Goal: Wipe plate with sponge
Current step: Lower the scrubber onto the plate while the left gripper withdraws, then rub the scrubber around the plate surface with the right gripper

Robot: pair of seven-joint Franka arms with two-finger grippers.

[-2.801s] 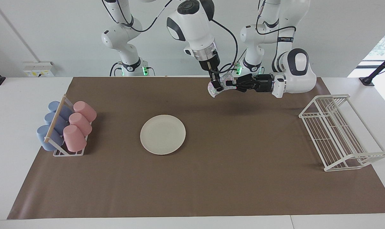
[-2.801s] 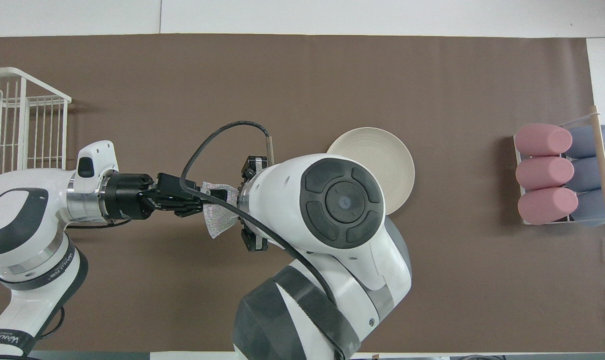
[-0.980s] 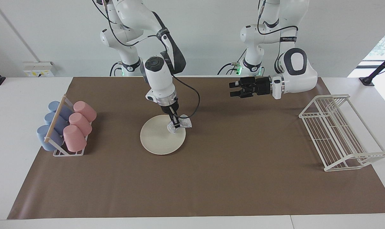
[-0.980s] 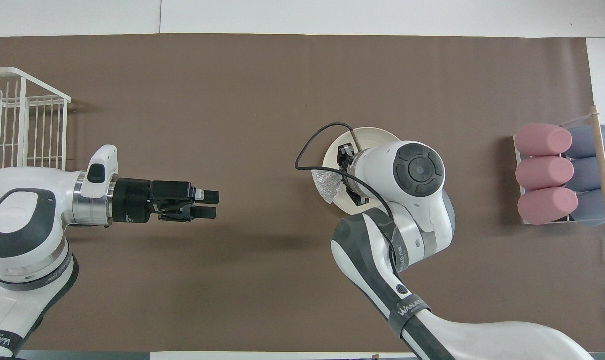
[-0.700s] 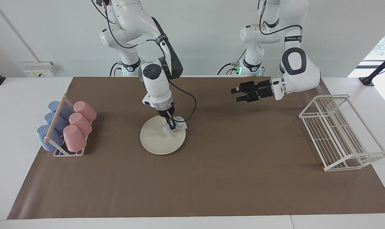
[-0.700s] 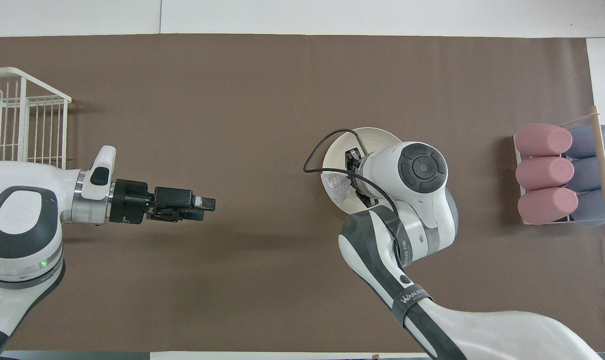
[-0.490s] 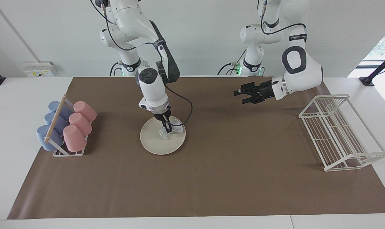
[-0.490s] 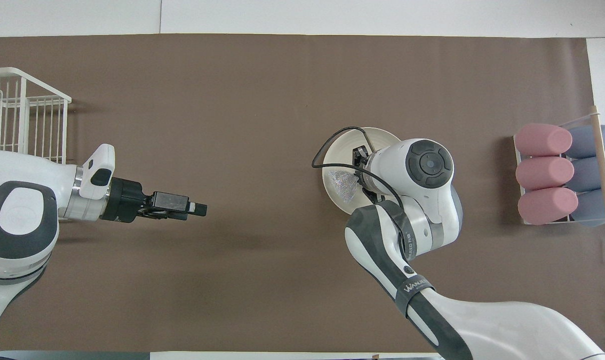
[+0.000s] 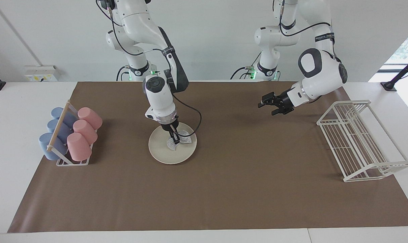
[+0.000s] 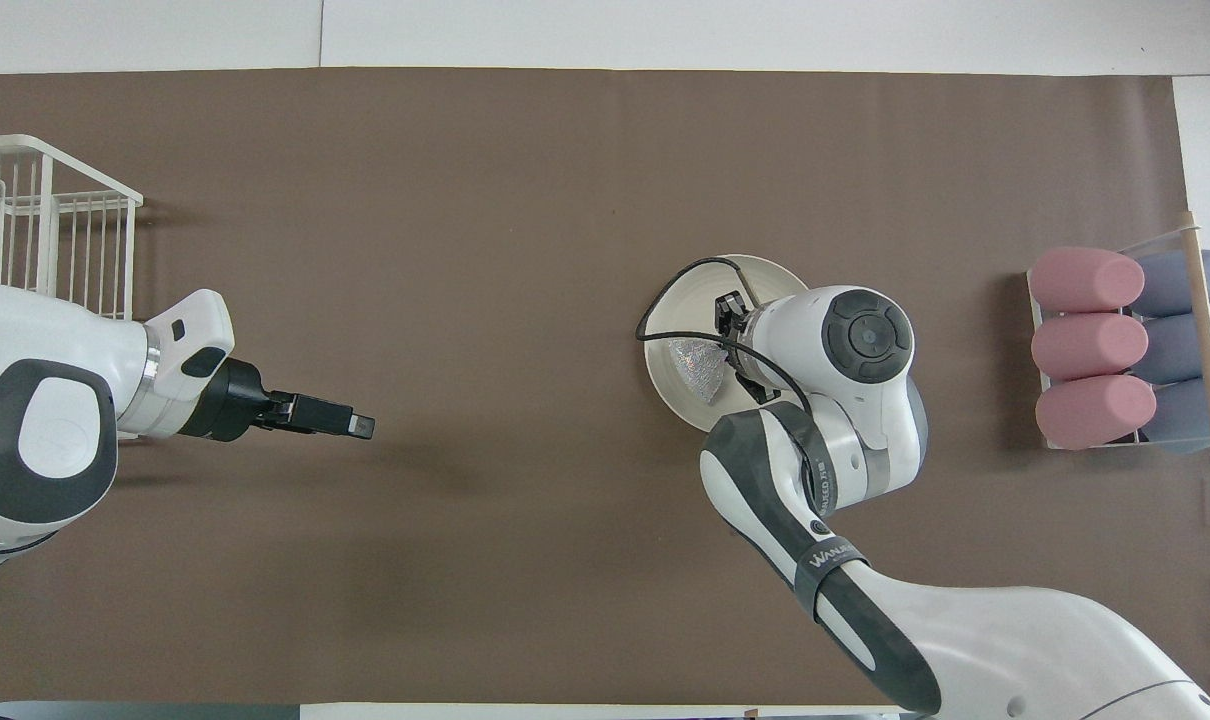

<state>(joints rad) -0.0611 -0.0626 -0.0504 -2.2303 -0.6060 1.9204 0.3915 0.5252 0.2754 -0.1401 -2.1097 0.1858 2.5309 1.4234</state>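
The cream-white plate [image 9: 162, 153] lies on the brown mat in the middle of the table, toward the right arm's end; it also shows in the overhead view [image 10: 687, 295]. My right gripper [image 9: 174, 139] points down over the plate and is shut on the silvery speckled sponge [image 9: 186, 139], which is pressed flat on the plate's surface. In the overhead view the sponge [image 10: 698, 366] lies on the part of the plate nearer to the robots, half under the right wrist. My left gripper [image 9: 266, 108] is open and empty, in the air over bare mat beside the wire rack [image 10: 360, 428].
A rack of pink and blue cups on their sides [image 9: 70, 135] stands at the right arm's end [image 10: 1130, 345]. A white wire dish rack [image 9: 359, 141] stands at the left arm's end [image 10: 45, 230]. The brown mat [image 9: 224, 189] covers the table.
The left gripper let go of the sponge and drew back toward the wire rack. The right gripper carried the sponge down onto the plate and slid it across toward the cup rack.
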